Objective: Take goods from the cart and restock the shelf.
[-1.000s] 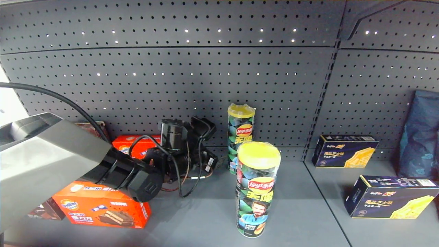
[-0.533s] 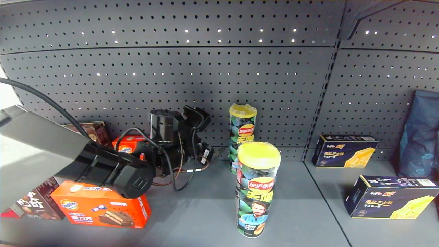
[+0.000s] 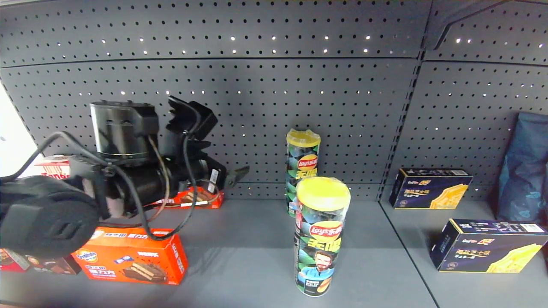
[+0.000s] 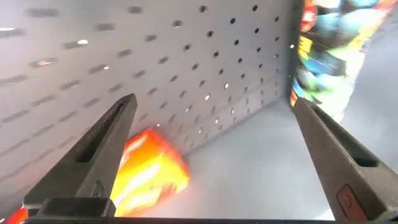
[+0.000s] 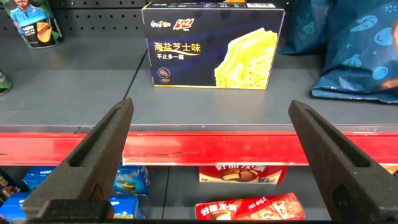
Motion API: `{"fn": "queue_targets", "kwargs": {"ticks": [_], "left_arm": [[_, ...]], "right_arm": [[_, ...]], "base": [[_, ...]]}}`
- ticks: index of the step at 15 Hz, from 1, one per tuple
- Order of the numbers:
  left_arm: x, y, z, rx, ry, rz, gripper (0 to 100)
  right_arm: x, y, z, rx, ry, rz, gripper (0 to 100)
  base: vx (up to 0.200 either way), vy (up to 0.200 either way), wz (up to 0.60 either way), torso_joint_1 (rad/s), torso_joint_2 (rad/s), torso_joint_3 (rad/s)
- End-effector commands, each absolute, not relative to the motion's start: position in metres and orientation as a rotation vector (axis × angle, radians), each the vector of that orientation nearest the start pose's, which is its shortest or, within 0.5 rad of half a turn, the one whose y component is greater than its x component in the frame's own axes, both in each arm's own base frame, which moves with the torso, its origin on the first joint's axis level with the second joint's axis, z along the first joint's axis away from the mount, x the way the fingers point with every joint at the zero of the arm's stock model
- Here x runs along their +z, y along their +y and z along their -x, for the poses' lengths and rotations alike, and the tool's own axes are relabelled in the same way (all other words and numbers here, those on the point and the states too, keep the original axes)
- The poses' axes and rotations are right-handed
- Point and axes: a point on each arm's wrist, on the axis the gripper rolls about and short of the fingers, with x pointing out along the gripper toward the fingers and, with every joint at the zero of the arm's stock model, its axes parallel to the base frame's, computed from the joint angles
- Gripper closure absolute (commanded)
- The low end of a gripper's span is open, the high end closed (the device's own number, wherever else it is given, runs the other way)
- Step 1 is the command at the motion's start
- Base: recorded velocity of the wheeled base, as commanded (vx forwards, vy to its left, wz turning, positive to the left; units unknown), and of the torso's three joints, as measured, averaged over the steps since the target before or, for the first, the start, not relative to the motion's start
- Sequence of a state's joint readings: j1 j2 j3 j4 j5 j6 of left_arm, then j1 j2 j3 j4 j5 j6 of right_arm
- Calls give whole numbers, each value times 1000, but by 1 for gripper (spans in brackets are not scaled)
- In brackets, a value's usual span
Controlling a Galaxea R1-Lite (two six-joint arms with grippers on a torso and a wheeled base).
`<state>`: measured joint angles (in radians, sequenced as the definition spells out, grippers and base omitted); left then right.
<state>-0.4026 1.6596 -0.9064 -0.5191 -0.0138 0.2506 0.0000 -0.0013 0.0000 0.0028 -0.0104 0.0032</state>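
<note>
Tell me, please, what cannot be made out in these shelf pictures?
- Rear orange cardboard box: head view, mostly hidden by the left arm.
- Dark blue plastic bag: head view, cut by the edge.
- Tall printed chip can: left wrist view, blurred.

Soft, rather dim light falls on my shelf (image 3: 257, 265) from above and in front. The grey pegboard (image 3: 299, 107) behind reads dark, with bright pinpoints shining through its holes. At the far left edge of the head view a white patch is blown out. My left arm throws a soft shadow on the shelf, right of the near orange box (image 3: 128, 261). The pegboard's rows bow toward the picture's edges.

From my left wrist everything is motion-blurred: holes smear into streaks, the far orange box (image 4: 149, 171) is a glowing smudge, and the can (image 4: 326, 56) is unreadable.

From my right wrist the light is even and the dark blue box (image 5: 211, 46) is crisp. Only my right hand (image 5: 209, 104) looks slightly soft close to the lens.
</note>
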Motion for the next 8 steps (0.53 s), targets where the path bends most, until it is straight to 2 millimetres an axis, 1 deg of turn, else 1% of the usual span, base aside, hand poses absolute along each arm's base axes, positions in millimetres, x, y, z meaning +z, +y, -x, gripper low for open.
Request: {"fn": "queue_targets", "kwargs": {"ticks": [1,2,3,4,5,6,8], "left_arm": [[247,-83,-210,-399,71,-268,0],[251,-73,-195,-379,42,-262,0],[253,-62,-175,-361,14,-254,0],[252,-52,-155,-341,-9,-243,0],[248,-44,-144,-316,-16,-239,0],[236,-36,-126,-298,-7,-225,0],[211,-29,-96,-342,0,-217,0]], "right_arm": [[75,0,23,-11,2,-3,0],[75,0,23,-11,3,-3,0],[75,0,23,-11,3,-3,0],[75,0,23,-11,3,-5,0],[75,0,23,-11,3,-3,0],[75,0,23,-11,3,-3,0],[75,0,23,-11,3,-3,0]], "base": [[0,0,0,0,0,0],[0,0,0,0,0,0],[0,0,0,0,0,0],[0,0,0,0,0,0],[0,0,0,0,0,0],[0,0,0,0,0,0],[0,0,0,0,0,0]]}}
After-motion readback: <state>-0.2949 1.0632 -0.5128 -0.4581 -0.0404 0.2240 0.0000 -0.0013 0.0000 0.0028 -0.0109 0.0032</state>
